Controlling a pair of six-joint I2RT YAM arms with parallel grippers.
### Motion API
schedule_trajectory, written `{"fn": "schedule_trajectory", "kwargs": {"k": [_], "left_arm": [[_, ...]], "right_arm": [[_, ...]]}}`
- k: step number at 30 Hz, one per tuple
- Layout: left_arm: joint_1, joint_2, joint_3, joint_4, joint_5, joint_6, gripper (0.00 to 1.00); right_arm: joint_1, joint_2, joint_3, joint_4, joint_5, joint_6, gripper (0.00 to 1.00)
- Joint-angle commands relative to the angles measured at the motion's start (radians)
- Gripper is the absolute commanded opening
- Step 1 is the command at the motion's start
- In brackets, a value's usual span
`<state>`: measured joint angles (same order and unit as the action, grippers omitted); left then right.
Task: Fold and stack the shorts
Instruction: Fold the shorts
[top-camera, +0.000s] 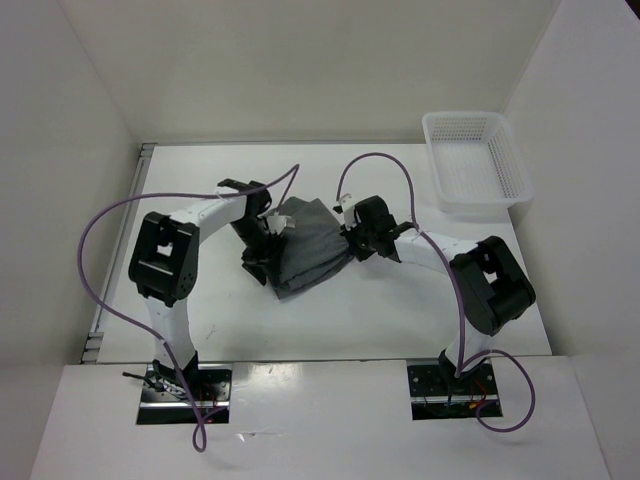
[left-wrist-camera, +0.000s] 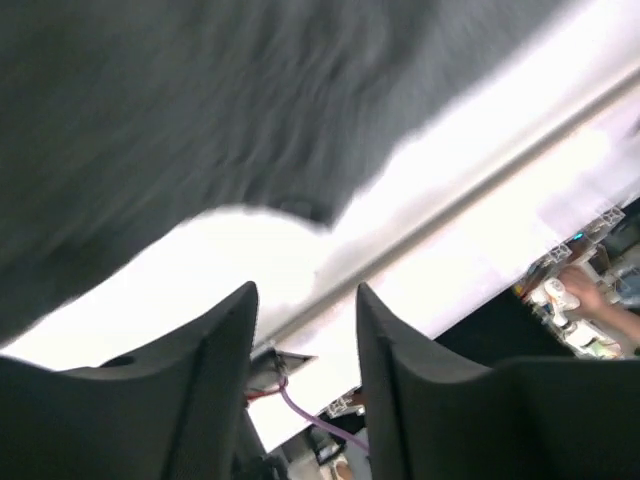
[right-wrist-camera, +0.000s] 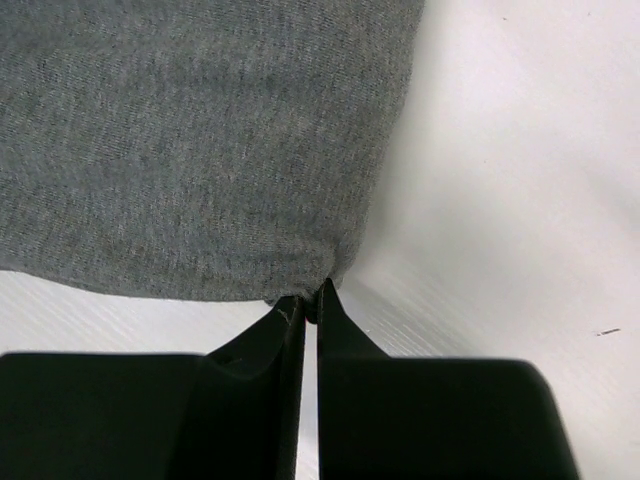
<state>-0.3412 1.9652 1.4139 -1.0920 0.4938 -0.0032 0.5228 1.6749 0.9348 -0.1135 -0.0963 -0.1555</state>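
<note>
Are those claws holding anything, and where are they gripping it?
The right gripper pinches the grey shorts at a corner of the fabric. The left gripper is open, holding nothing.

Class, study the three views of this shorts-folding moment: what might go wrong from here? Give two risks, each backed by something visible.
1. The right gripper is shut on only the very corner of the shorts, with just the tips of its jaws; a pull may slip the cloth free.
2. The left gripper has its jaws apart with no cloth between them, so one grip alone holds the bunched shorts; the fold may come out lopsided.
</note>
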Motion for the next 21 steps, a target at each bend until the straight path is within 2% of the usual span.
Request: {"fn": "schedule_trajectory", "kwargs": {"k": [1, 4, 10, 13, 21], "left_arm": [[0.083, -0.137, 0.089, -0.080, 0.038, 0.003, 0.53], [0.175, -0.147, 0.158, -0.020, 0.061, 0.003, 0.61], [0.214, -0.108, 0.192, 0.081, 0.103, 0.003, 0.61], [0.214, -0.085, 0.168, 0.210, 0.008, 0.003, 0.62], [0.163, 0.099, 0.172, 0.290, -0.119, 0.003, 0.62]], "right_arm": [[-0.001, -0.021, -0.008, 0.015, 0.033, -0.039, 0.00], [-0.001, -0.021, -0.008, 0.015, 0.033, -0.058, 0.00], [0.008, -0.030, -0.017, 0.015, 0.033, -0.090, 0.00], [0.008, -0.030, -0.027, 0.015, 0.033, -0.090, 0.00], [0.017, -0.040, -0.057, 0.015, 0.033, -0.090, 0.00]]}}
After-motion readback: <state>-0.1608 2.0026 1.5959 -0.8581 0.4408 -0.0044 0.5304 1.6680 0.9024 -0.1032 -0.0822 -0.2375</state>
